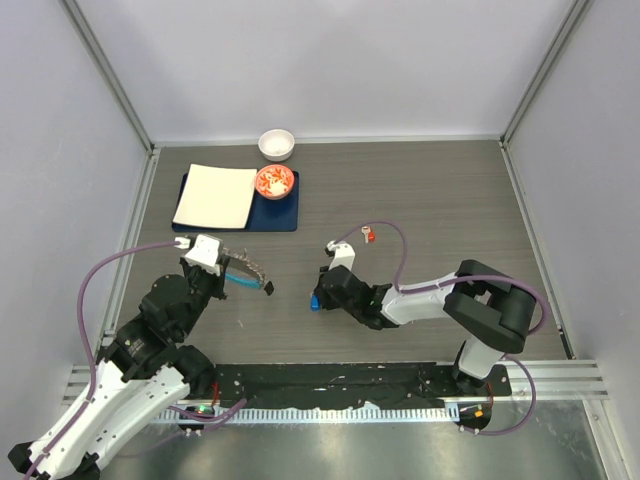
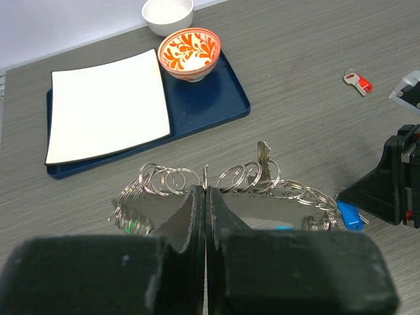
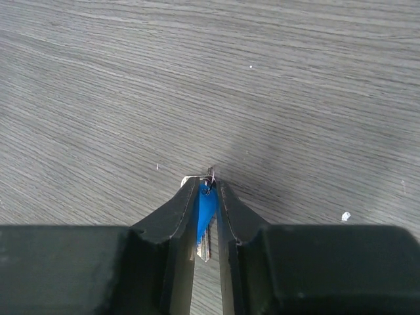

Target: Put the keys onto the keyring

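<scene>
Two arms reach over the gray bench point(image 1: 450, 200), one from each side. The left end effector point(image 2: 205, 191) has its two fingers pressed tight together, and a thin loop of the keyring point(image 2: 246, 177) is pinched between the tips. The rest of the keyring spreads out to both sides of those fingers as a row of shiny rings, with one silver key point(image 2: 264, 156) sticking up. A bit of green point(image 2: 131, 226) shows low on its left end, and a bit of light blue point(image 2: 283, 228) shows low on the right. The right end effector point(image 3: 209, 184) is closing on the blue key point(image 3: 207, 210). The blue cap sits between the two fingers, and the metal tip pokes out in front, close to the bench. In the left wrist view the blue key point(image 2: 350, 215) is just beside the right end of the keyring. The red key point(image 2: 359, 83) lies flat on the bench by itself, well apart from both end effectors. At the far left of the bench there is a dark blue tray point(image 2: 226, 98). A white square plate point(image 2: 105, 105) and a red patterned bowl point(image 2: 189, 52) sit on the tray. A small white bowl point(image 2: 168, 13) stands on the bench just behind the tray.
</scene>
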You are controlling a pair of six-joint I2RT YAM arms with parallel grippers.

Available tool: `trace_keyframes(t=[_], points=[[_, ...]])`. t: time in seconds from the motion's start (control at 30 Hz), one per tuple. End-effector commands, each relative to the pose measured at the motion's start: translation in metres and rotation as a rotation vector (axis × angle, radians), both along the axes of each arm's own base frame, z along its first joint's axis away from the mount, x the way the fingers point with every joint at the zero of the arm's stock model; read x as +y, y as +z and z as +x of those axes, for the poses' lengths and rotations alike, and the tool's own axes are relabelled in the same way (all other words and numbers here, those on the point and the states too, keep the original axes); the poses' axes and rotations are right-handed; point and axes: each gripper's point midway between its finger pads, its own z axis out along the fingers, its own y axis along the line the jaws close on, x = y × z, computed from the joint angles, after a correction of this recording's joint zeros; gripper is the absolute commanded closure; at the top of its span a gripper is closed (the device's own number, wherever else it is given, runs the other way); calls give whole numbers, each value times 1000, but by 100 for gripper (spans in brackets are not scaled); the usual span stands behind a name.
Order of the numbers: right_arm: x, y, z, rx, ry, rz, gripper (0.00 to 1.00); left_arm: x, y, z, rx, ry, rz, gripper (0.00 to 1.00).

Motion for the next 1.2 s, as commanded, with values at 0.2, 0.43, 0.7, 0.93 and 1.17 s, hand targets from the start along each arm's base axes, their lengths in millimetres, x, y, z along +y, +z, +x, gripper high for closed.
trace_keyframes(t=[0.2,0.43,0.7,0.93,1.17], points=[[8,10,8,-31,-19,3,92,-1,19,3,-61,-2,-38,100],[6,18,11,-86,24,-34,99,-6,16,3,-52,-27,-31,100],[5,49,8,-217,167,-62,99,-34,11,-1,-40,-186,4,100],[-13,87,2,-375,299,-136,99,-63,8,-10,-40,-364,14,100],[-46,137,-5,-523,349,-179,99,-99,6,-16,-13,-541,-10,100]])
